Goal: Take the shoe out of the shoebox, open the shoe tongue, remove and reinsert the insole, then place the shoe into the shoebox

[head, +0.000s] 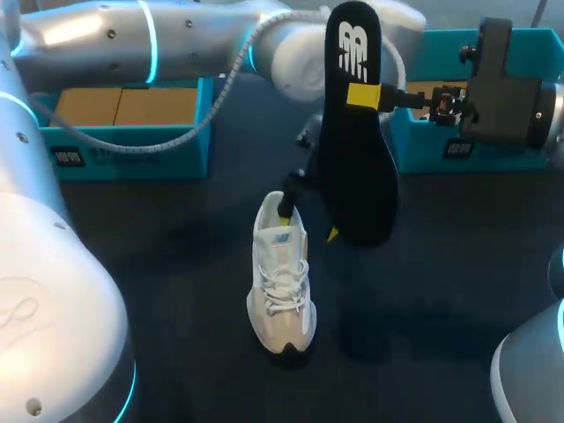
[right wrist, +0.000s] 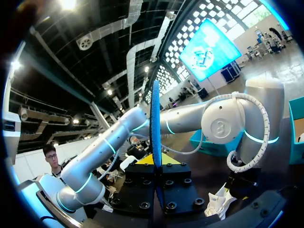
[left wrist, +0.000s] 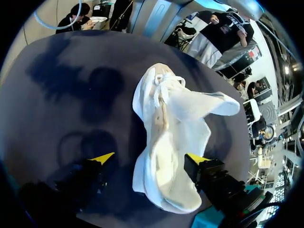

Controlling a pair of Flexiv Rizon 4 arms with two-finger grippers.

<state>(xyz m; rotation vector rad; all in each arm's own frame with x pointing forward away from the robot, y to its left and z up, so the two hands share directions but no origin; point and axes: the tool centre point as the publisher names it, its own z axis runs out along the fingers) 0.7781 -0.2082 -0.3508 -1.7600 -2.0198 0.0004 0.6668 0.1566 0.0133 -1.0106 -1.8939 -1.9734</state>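
A white lace-up shoe (head: 280, 291) stands upright on the dark table (head: 159, 264), toe toward the front edge. My left gripper (head: 309, 223) sits low at the shoe's heel, fingers spread wide. In the left wrist view the shoe (left wrist: 166, 142) lies between the open fingers of the left gripper (left wrist: 149, 158); one yellow tip stands clear of it. My right gripper (head: 366, 95) is shut on a black insole (head: 357, 150), held on edge in the air above and right of the shoe. The right wrist view shows the insole (right wrist: 155, 118) edge-on in the right gripper (right wrist: 155, 160), with the shoe (right wrist: 219, 202) below.
A teal shoebox (head: 132, 150) with a cardboard bottom stands at the back left. A second teal box (head: 441, 145) stands at the back right, behind my right wrist. My left arm (head: 176, 44) crosses the back of the table.
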